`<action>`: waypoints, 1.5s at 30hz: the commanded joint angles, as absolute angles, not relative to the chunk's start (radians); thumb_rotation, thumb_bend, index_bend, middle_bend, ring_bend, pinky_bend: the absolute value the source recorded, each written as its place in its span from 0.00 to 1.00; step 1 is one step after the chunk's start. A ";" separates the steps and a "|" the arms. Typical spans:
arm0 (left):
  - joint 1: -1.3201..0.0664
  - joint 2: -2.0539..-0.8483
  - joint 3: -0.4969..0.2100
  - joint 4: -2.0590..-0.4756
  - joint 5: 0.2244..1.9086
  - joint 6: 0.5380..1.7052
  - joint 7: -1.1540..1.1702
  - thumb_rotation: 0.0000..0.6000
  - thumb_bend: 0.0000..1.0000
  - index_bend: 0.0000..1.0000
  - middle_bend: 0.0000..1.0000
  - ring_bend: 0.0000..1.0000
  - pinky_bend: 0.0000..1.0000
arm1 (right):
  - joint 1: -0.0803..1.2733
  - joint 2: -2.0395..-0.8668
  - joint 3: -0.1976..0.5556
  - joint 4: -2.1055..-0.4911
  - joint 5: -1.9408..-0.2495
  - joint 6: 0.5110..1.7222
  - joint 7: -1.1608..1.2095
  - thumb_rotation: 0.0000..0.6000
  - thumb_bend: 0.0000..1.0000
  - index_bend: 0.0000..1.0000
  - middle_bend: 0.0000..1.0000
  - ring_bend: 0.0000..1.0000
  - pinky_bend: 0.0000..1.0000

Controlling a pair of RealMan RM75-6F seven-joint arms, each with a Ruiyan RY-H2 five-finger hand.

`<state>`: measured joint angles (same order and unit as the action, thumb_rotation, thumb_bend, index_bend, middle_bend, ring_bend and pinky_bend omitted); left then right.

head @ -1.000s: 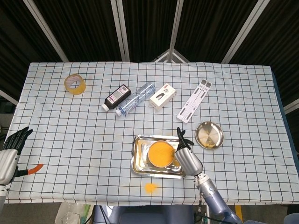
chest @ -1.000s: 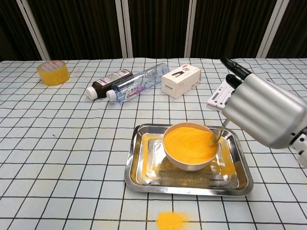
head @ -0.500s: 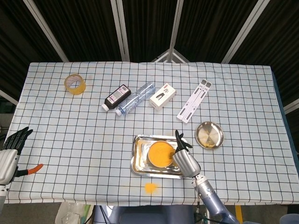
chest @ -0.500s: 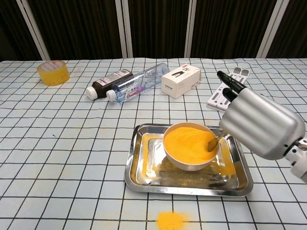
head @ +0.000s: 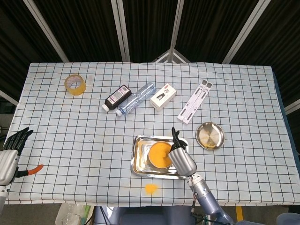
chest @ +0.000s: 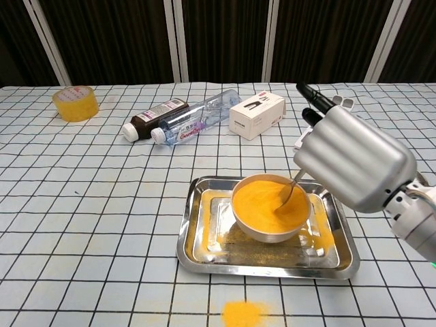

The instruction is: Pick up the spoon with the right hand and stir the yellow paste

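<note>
Covering the whole table is a white cloth (head: 70, 136) printed with a dark grid, and behind it hang dark curtains crossed by pale frame bars (head: 123, 30). Near the front edge of that cloth sits a steel tray (chest: 204, 235) dusted with yellow powder, and in the tray stands a bowl (chest: 253, 230) full of yellow paste (chest: 262, 201). The right hand (chest: 354, 163) hovers over the bowl's right side, its fingers closed around the spoon (chest: 289, 191), whose tip dips into the paste. A yellow spill (chest: 243, 313) lies on the cloth just in front of the tray. Behind the tray lie a dark bottle (chest: 154, 116), a clear plastic bottle (chest: 197, 120) and a white box (chest: 257, 114); a tape roll (chest: 75, 102) sits far to its left, and a small metal dish (head: 210, 135) to its right. The left hand (head: 10, 150) hovers over the cloth's left edge, fingers apart, holding nothing.
</note>
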<state>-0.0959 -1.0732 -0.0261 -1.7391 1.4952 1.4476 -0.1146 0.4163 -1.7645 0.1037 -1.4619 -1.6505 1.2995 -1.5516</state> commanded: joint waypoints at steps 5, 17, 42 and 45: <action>-0.096 -1.074 -0.026 -1.739 1.496 1.447 -0.114 1.00 0.00 0.00 0.00 0.00 0.00 | 0.399 -1.731 0.104 -1.466 -1.629 1.309 -1.558 1.00 0.98 0.77 0.64 0.26 0.00; -0.096 -1.077 -0.026 -1.739 1.494 1.448 -0.107 1.00 0.00 0.00 0.00 0.00 0.00 | 0.396 -1.742 0.066 -1.419 -1.647 1.300 -1.539 1.00 0.98 0.77 0.64 0.26 0.00; -0.094 -1.090 -0.030 -1.727 1.499 1.460 -0.086 1.00 0.00 0.00 0.00 0.00 0.00 | 0.444 -1.651 0.047 -1.440 -1.788 1.287 -1.576 1.00 0.98 0.77 0.64 0.26 0.00; -0.094 -1.091 -0.031 -1.726 1.498 1.461 -0.084 1.00 0.00 0.00 0.00 0.00 0.00 | 0.448 -1.652 0.045 -1.445 -1.810 1.291 -1.569 1.00 0.98 0.77 0.64 0.26 0.00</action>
<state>-0.0942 -1.0909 -0.0307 -1.7256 1.4979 1.4611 -0.0843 0.4449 -1.6520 0.0468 -1.4449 -1.8013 1.2891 -1.5695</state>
